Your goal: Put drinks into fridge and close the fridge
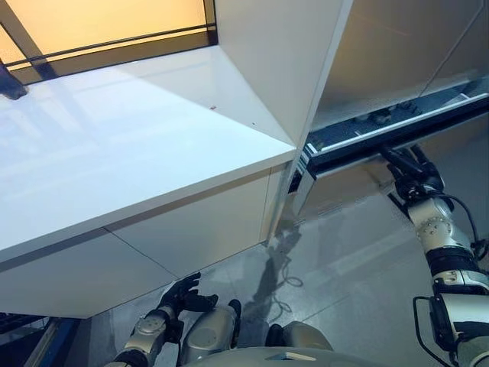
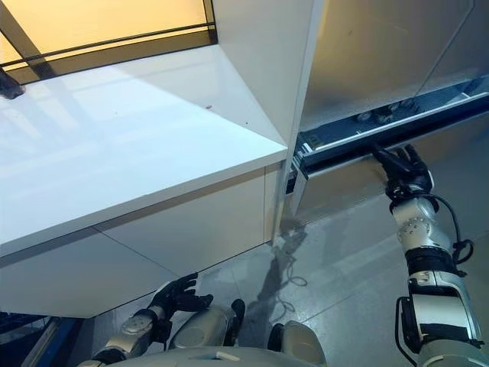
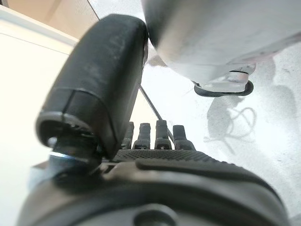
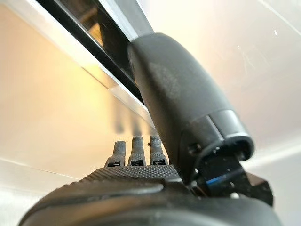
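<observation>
The right hand (image 2: pixel 401 170), fingers straight, pressed the nearly closed fridge door (image 2: pixel 382 138) to shut it, while the left hand (image 1: pixel 182 293) hung relaxed below the counter (image 1: pixel 137 153); no drinks showed.

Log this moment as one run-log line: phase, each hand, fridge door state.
phase: closing fridge | right hand: open, fingers straight against fridge door | left hand: idle, low, holds nothing | door: ajar, dark gap showing | drinks: none in view
</observation>
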You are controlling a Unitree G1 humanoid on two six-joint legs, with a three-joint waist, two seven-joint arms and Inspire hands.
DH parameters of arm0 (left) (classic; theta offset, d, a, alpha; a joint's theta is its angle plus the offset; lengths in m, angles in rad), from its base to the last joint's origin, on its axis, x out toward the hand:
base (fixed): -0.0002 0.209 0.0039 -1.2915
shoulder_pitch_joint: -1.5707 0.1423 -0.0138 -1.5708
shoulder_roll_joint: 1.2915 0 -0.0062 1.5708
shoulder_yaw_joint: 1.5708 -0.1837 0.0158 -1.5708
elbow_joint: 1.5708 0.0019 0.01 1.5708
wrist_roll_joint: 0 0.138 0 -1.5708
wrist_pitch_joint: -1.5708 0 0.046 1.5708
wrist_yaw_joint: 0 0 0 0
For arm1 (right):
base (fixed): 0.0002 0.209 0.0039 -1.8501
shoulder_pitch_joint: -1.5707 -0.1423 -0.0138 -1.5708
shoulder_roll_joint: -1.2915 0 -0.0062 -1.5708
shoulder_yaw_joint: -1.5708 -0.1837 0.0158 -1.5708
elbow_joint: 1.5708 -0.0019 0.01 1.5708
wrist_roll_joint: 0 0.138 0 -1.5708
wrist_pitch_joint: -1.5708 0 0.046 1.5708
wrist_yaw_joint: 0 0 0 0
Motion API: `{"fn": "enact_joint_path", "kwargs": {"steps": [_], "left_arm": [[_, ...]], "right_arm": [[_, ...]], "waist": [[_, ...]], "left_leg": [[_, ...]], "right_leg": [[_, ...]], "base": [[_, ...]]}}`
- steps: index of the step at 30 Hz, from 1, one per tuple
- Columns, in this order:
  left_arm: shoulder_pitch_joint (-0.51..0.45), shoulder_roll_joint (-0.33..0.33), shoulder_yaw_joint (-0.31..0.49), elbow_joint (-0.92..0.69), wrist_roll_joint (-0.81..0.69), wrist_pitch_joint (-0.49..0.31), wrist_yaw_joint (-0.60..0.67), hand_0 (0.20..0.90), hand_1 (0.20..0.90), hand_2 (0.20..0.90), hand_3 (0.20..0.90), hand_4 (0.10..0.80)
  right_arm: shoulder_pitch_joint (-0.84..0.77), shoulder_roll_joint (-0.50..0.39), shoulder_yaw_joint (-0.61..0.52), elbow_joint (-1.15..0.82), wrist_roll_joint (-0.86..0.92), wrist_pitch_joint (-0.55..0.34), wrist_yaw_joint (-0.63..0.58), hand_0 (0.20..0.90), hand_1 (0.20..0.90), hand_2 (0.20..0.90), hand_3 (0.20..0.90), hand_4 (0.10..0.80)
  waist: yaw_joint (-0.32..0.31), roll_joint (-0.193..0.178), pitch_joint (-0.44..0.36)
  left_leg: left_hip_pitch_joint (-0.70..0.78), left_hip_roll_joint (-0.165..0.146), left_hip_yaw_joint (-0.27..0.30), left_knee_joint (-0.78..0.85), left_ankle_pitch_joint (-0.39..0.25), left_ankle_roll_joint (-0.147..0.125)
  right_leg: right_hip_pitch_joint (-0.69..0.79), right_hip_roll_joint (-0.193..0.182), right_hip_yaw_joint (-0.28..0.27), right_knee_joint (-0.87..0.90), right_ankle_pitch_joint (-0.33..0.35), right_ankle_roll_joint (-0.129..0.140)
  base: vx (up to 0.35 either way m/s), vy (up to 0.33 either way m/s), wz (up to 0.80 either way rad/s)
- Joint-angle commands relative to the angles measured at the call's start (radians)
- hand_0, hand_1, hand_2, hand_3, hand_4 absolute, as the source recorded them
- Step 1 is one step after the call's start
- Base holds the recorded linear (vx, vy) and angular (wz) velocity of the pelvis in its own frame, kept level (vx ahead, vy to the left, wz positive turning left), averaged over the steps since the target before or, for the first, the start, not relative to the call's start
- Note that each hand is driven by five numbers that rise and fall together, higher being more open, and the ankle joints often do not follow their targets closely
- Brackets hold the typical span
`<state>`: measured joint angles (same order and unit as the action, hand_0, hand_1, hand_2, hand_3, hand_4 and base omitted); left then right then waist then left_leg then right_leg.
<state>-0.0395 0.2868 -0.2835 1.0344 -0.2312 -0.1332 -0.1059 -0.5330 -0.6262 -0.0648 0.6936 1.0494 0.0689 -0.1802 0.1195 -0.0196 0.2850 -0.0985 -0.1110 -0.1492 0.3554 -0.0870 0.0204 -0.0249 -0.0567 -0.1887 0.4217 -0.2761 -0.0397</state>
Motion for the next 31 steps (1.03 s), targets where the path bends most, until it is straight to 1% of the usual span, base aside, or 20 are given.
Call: {"fn": "enact_joint_path", "kwargs": {"steps": [1, 5, 7, 9, 11, 13, 14, 15, 18, 19, 20, 22, 24, 25, 27, 28, 31], "left_arm": [[0.126, 0.078, -0.074, 0.016, 0.116, 0.014, -0.011, 0.900, 0.900, 0.900, 0.900, 0.800], [0.109, 0.079, -0.081, -0.003, 0.098, 0.026, -0.015, 0.900, 0.900, 0.900, 0.900, 0.800], [0.096, 0.079, -0.084, -0.007, 0.076, 0.032, -0.018, 0.900, 0.900, 0.900, 0.900, 0.800], [0.080, 0.070, -0.073, -0.004, 0.056, 0.043, -0.024, 0.900, 0.900, 0.900, 0.900, 0.800], [0.075, 0.069, -0.069, -0.001, 0.052, 0.041, -0.027, 0.900, 0.900, 0.900, 0.900, 0.800], [0.066, 0.066, -0.059, -0.003, 0.041, 0.052, -0.033, 0.900, 0.900, 0.900, 0.900, 0.800], [0.059, 0.057, -0.046, 0.001, 0.030, 0.068, -0.035, 0.900, 0.900, 0.900, 0.900, 0.800], [0.058, 0.052, -0.042, 0.004, 0.029, 0.076, -0.033, 0.900, 0.900, 0.900, 0.900, 0.800], [0.063, 0.042, -0.028, 0.009, 0.027, 0.087, -0.025, 0.900, 0.900, 0.900, 0.900, 0.800], [0.064, 0.042, -0.028, 0.009, 0.027, 0.087, -0.025, 0.900, 0.900, 0.900, 0.900, 0.800], [0.067, 0.031, -0.010, 0.007, 0.010, 0.094, -0.019, 0.900, 0.900, 0.900, 0.900, 0.800], [0.073, 0.024, 0.011, 0.007, -0.004, 0.103, -0.023, 0.900, 0.900, 0.900, 0.900, 0.800], [0.076, 0.015, 0.028, 0.019, -0.029, 0.106, -0.023, 0.900, 0.900, 0.900, 0.900, 0.800], [0.076, 0.014, 0.029, 0.023, -0.032, 0.105, -0.023, 0.900, 0.900, 0.900, 0.900, 0.800], [0.074, 0.002, 0.064, 0.056, -0.070, 0.104, -0.041, 0.900, 0.900, 0.900, 0.900, 0.800], [0.071, -0.001, 0.070, 0.071, -0.079, 0.105, -0.047, 0.900, 0.900, 0.900, 0.900, 0.800], [0.067, -0.011, 0.086, 0.110, -0.088, 0.092, -0.062, 0.900, 0.900, 0.900, 0.900, 0.800]], "right_arm": [[-0.110, -0.046, -0.033, -0.093, -0.004, -0.085, 0.013, 0.900, 0.900, 0.900, 0.900, 0.800], [-0.075, -0.053, -0.050, -0.103, -0.056, -0.115, -0.025, 0.900, 0.900, 0.900, 0.900, 0.800], [-0.052, -0.053, -0.044, -0.129, -0.085, -0.111, -0.037, 0.900, 0.900, 0.900, 0.900, 0.800], [0.002, -0.033, -0.038, -0.162, -0.113, -0.112, -0.036, 0.900, 0.900, 0.900, 0.900, 0.800], [0.031, -0.021, -0.035, -0.177, -0.129, -0.112, -0.034, 0.900, 0.900, 0.900, 0.900, 0.800], [0.084, 0.010, -0.023, -0.203, -0.145, -0.115, -0.027, 0.900, 0.900, 0.900, 0.900, 0.800], [0.136, 0.042, -0.015, -0.211, -0.178, -0.120, -0.006, 0.900, 0.900, 0.900, 0.900, 0.800], [0.164, 0.056, -0.009, -0.212, -0.205, -0.114, 0.016, 0.900, 0.900, 0.900, 0.900, 0.800], [0.259, 0.089, 0.021, -0.214, -0.282, -0.098, 0.088, 0.900, 0.900, 0.900, 0.900, 0.800], [0.260, 0.089, 0.021, -0.214, -0.282, -0.098, 0.088, 0.900, 0.900, 0.900, 0.900, 0.800], [0.327, 0.123, 0.043, -0.200, -0.312, -0.098, 0.134, 0.900, 0.900, 0.900, 0.900, 0.800], [0.384, 0.163, 0.072, -0.170, -0.347, -0.082, 0.180, 0.900, 0.900, 0.900, 0.900, 0.800], [0.420, 0.191, 0.105, -0.123, -0.429, -0.072, 0.227, 0.900, 0.900, 0.900, 0.900, 0.800], [0.423, 0.193, 0.110, -0.115, -0.433, -0.067, 0.229, 0.900, 0.900, 0.900, 0.900, 0.800], [0.451, 0.226, 0.140, 0.034, -0.497, -0.072, 0.276, 0.900, 0.900, 0.900, 0.900, 0.800], [0.455, 0.233, 0.143, 0.102, -0.487, -0.076, 0.282, 0.900, 0.900, 0.900, 0.900, 0.800], [0.458, 0.274, 0.145, 0.255, -0.510, -0.097, 0.260, 0.900, 0.900, 0.900, 0.900, 0.800]], "waist": [[0.005, -0.028, -0.070], [-0.025, -0.034, -0.089], [-0.041, -0.037, -0.097], [-0.065, -0.039, -0.109], [-0.074, -0.039, -0.114], [-0.088, -0.039, -0.123], [-0.101, -0.037, -0.133], [-0.106, -0.036, -0.140], [-0.122, -0.033, -0.161], [-0.122, -0.033, -0.162], [-0.132, -0.031, -0.176], [-0.140, -0.030, -0.190], [-0.145, -0.031, -0.200], [-0.145, -0.031, -0.201], [-0.143, -0.030, -0.214], [-0.140, -0.030, -0.219], [-0.133, -0.025, -0.228]], "left_leg": [[0.063, -0.015, 0.043, -0.043, -0.082, 0.062], [0.082, -0.002, 0.071, -0.079, -0.073, 0.059], [0.086, 0.004, 0.084, -0.098, -0.062, 0.057], [0.093, 0.010, 0.101, -0.129, -0.049, 0.055], [0.097, 0.014, 0.109, -0.145, -0.042, 0.054], [0.106, 0.019, 0.118, -0.173, -0.031, 0.052], [0.116, 0.023, 0.126, -0.199, -0.022, 0.049], [0.123, 0.025, 0.130, -0.215, -0.017, 0.048], [0.142, 0.033, 0.146, -0.262, 0.003, 0.042], [0.142, 0.033, 0.146, -0.264, 0.004, 0.042], [0.154, 0.039, 0.159, -0.290, 0.013, 0.037], [0.164, 0.045, 0.167, -0.312, 0.021, 0.032], [0.171, 0.049, 0.177, -0.328, 0.029, 0.027], [0.172, 0.049, 0.178, -0.331, 0.031, 0.026], [0.182, 0.055, 0.191, -0.353, 0.040, 0.019], [0.184, 0.055, 0.192, -0.358, 0.043, 0.017], [0.186, 0.058, 0.192, -0.368, 0.048, 0.013]], "right_leg": [[0.024, -0.005, 0.098, -0.160, 0.176, 0.046], [0.030, 0.002, 0.132, -0.213, 0.210, 0.065], [0.028, 0.006, 0.148, -0.235, 0.228, 0.070], [0.026, 0.012, 0.165, -0.259, 0.243, 0.075], [0.025, 0.015, 0.170, -0.268, 0.248, 0.076], [0.026, 0.020, 0.174, -0.282, 0.254, 0.076], [0.028, 0.024, 0.176, -0.295, 0.256, 0.076], [0.031, 0.027, 0.177, -0.303, 0.258, 0.076], [0.040, 0.034, 0.175, -0.334, 0.267, 0.078], [0.041, 0.034, 0.175, -0.335, 0.267, 0.078], [0.049, 0.041, 0.173, -0.357, 0.272, 0.077], [0.057, 0.049, 0.169, -0.377, 0.275, 0.076], [0.066, 0.055, 0.163, -0.399, 0.282, 0.076], [0.067, 0.056, 0.161, -0.402, 0.283, 0.076], [0.083, 0.062, 0.148, -0.434, 0.291, 0.077], [0.088, 0.064, 0.143, -0.445, 0.295, 0.076], [0.095, 0.068, 0.137, -0.457, 0.296, 0.073]], "base": [[-0.012, -0.017, -0.21], [-0.045, -0.042, -0.23], [-0.077, -0.044, -0.37], [-0.113, -0.051, -0.43], [-0.094, -0.040, -0.29], [-0.111, -0.051, -0.25], [-0.129, -0.058, -0.26], [-0.119, -0.052, -0.27], [-0.086, -0.042, -0.15], [-0.085, -0.041, -0.11], [-0.078, -0.042, -0.12], [-0.106, -0.051, -0.11], [-0.075, -0.035, -0.17], [-0.060, -0.036, -0.17], [-0.046, -0.039, -0.07], [-0.021, -0.031, 0.00], [0.000, 0.000, 0.00]]}}
